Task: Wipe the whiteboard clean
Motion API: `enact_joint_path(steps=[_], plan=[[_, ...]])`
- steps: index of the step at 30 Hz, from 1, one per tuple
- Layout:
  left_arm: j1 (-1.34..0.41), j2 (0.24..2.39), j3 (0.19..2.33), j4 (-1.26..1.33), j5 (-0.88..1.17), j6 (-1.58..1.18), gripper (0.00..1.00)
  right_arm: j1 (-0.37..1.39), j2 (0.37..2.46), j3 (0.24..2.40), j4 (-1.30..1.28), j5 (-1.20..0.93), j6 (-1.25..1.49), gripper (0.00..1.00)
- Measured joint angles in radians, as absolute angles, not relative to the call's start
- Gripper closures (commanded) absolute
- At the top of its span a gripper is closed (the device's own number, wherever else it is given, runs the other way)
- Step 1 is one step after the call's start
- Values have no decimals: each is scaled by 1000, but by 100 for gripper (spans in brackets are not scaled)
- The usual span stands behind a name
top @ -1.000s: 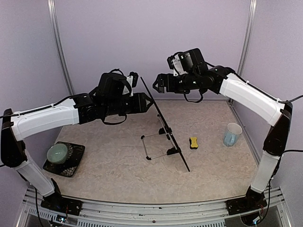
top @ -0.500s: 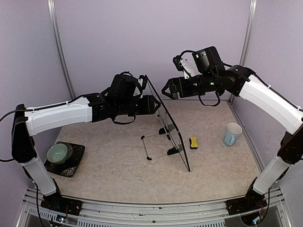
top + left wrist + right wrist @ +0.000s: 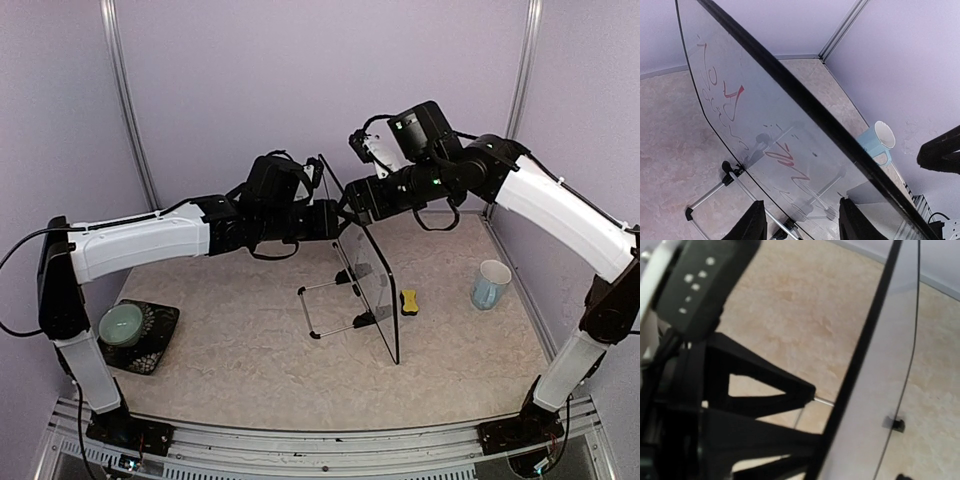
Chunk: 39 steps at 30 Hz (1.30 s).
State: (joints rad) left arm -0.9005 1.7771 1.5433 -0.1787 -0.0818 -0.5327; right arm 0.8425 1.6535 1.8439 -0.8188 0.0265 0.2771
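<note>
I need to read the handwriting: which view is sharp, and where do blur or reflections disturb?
Top external: sharp, evenly lit, but the whiteboard is seen very obliquely. Left wrist: writing visible, partly covered by reflections on the board. Right wrist: soft focus, dark close parts, no writing.

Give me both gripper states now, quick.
Left gripper: open, jaws spread beside the whiteboard, gripping nothing.
Right gripper: mostly open, though whether it is moving cannot be told; it is close to the whiteboard's top edge.
</note>
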Motion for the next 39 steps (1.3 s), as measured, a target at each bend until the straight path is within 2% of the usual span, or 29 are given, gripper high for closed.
enact_joint_path(steps=[10,22,30,39], plan=[[-900,1800,1544,-161,-66,-539,51,842,1650,1820,-846,77,273,25],[-901,1864,1595,-121,-29,-553,51,842,1633,1800,-878,107,273,49],[-901,1876,1598,-110,-20,-556,51,835,1623,1799,-900,132,279,75],[-904,1902,1610,-96,-3,-561,51,802,1618,1800,-921,166,280,85]])
